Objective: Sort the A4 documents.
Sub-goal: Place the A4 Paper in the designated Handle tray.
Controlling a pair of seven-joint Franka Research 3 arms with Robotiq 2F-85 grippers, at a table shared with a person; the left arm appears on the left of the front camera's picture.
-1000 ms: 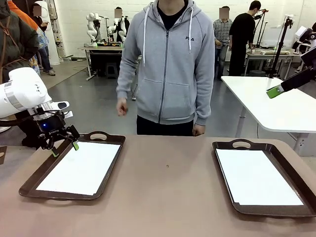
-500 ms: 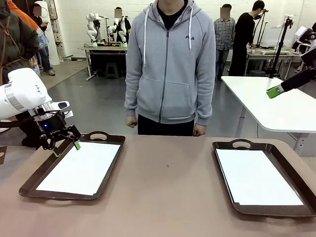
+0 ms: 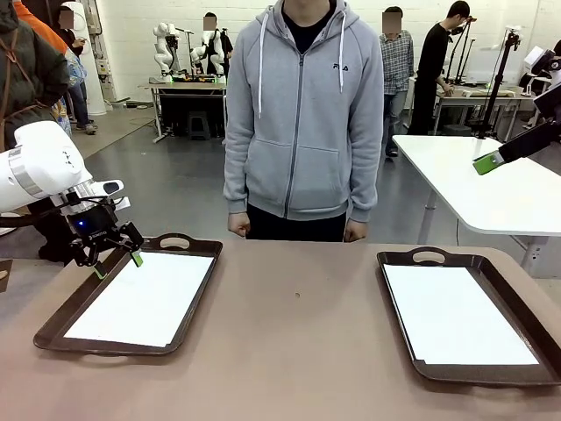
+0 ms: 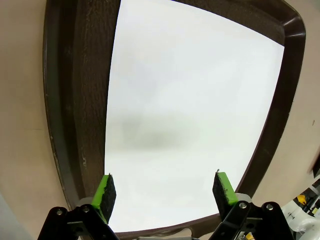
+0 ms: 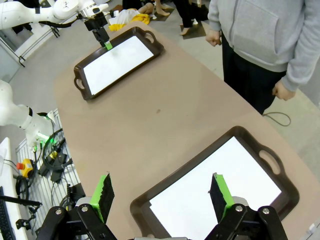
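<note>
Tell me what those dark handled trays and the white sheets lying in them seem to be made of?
The dark brown handled trays look like moulded plastic with a faint wood-grain texture, though laminate is possible. The flat white rectangular sheets look like matte paper: thin, flat, no gloss.

Plain white A4 documents [image 3: 140,298], no print or pattern, one in each dark brown tray [image 3: 188,285]. Matte tan-brown desk [image 3: 289,351]. White robot arm [image 3: 35,167] with black left pincer [image 3: 116,262], bright green pads [image 4: 105,191]. Same black and green on right pincer [image 5: 160,195]. Light grey hoodie [image 3: 302,114] with white drawstrings on person, black trousers.
</note>
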